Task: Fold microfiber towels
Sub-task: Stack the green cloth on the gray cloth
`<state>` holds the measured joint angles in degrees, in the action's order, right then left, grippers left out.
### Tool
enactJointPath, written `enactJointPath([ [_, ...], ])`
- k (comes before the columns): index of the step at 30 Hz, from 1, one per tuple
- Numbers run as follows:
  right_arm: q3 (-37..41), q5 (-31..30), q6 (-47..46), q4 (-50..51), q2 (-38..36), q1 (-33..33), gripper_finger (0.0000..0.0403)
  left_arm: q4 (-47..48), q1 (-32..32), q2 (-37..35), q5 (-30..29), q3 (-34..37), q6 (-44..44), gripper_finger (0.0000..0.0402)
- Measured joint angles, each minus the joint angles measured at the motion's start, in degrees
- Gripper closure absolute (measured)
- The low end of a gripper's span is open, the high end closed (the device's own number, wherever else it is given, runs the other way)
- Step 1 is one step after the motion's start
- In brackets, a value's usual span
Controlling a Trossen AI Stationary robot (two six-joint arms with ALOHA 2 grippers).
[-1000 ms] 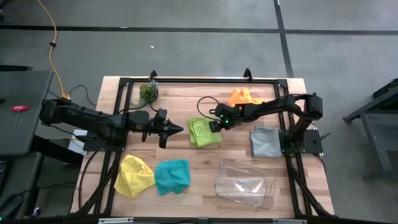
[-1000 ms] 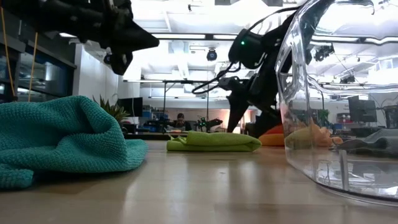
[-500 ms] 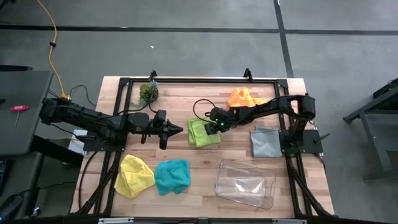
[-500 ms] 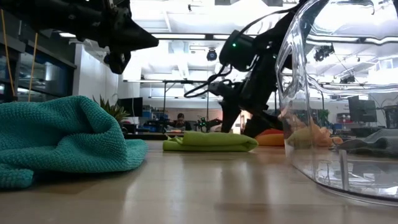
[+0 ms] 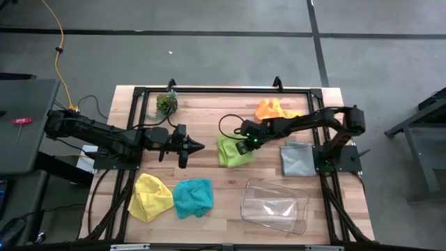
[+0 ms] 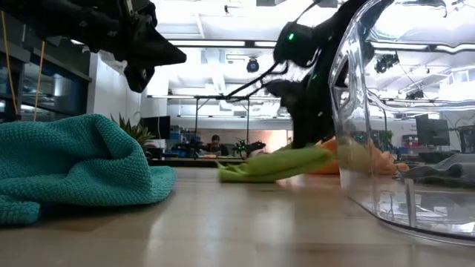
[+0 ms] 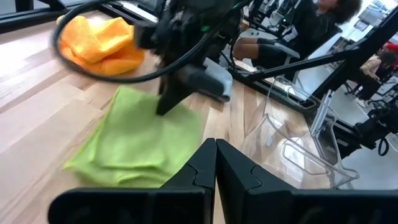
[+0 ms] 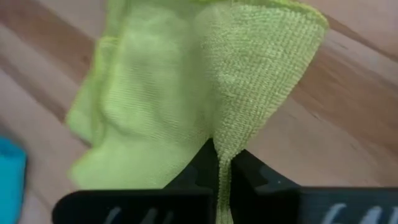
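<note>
High view: the right arm's fingers (image 5: 242, 147) are pinched on an edge of the lime green towel (image 5: 233, 151) near the middle of the tabletop (image 5: 209, 118). In the right wrist view a flap of that towel (image 8: 186, 93) is caught between the pressed fingers and lifted, the rest lying rumpled on the wood. In the low view its gripped end rises off the tabletop while the far end rests there. The left arm's fingers (image 5: 196, 146) are pressed together, empty, at nine o'clock from the lime towel, apart from it. Outward from the lime towel, the orange towel (image 5: 272, 109) lies at one o'clock, the grey towel (image 5: 297, 159) at three, the tray (image 5: 274, 205) at five, the teal towel (image 5: 192, 197) at seven and the yellow towel (image 5: 151, 197) beyond it.
</note>
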<state>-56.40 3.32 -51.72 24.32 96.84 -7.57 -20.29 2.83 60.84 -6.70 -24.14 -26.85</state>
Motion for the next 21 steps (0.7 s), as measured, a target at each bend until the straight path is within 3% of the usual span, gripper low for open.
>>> enactJointPath([
  [9,0.0,-1.9,2.0,21.1,-13.4,3.8,0.0402,0.0,0.0,0.0,0.0,0.0,0.0,0.0401],
  [21,1.4,-4.7,-11.7,44.6,-29.4,10.7,0.0402,0.0,0.1,0.0,0.0,0.0,0.0,0.0401],
])
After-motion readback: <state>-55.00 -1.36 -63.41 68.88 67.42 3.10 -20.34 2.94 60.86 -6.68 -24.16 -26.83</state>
